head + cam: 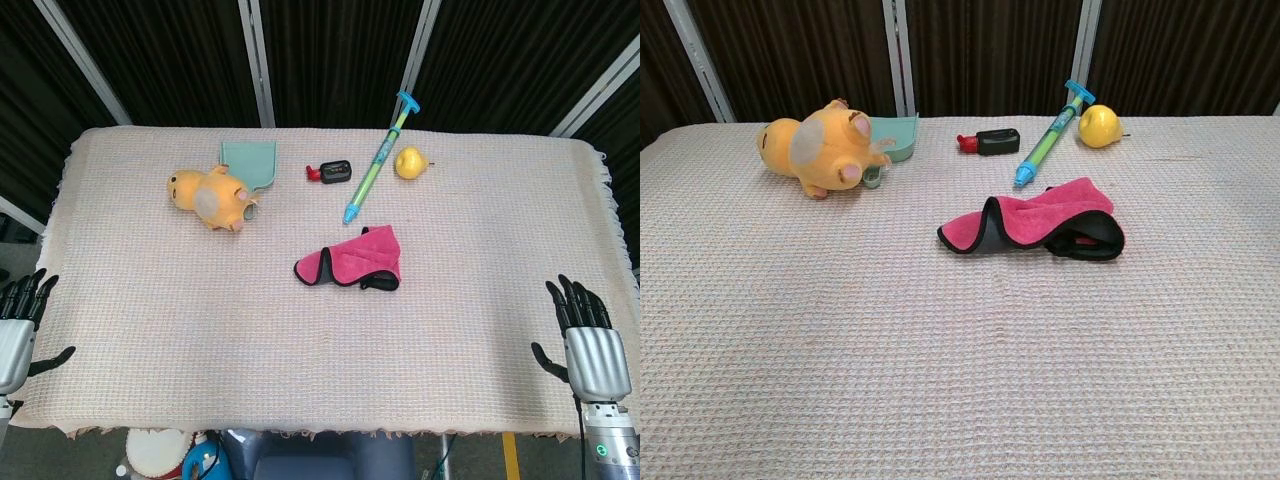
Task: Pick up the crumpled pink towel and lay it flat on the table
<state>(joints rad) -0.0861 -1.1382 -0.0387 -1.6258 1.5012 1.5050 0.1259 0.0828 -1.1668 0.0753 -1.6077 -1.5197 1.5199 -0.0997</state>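
The pink towel (354, 258) lies crumpled just right of the middle of the head view, folded over on itself so that its black edging shows as loops along the lower and right sides. In the chest view the same towel (1040, 222) sits slightly right of centre, one flap arched up off the woven beige tablecloth (300, 340). Nothing touches it.

The left hand (20, 325) shows at the lower left edge of the head view, beside the table's side edge, palm empty, fingers extended upward and slightly apart with the thumb out to the side. The right hand (588, 340) stands at the lower right, also off the towel and well apart from it, empty, its fingers straight and fanned a little, thumb splayed to the left. Neither hand appears in the chest view.

Toward the upper part of the head view lie an orange plush toy (212, 198) touching a teal dustpan-like piece (250, 160), a small black and red object (331, 172), a blue and green toy syringe (380, 160) set diagonally, and a yellow pear-shaped fruit (409, 162) just beside the syringe.
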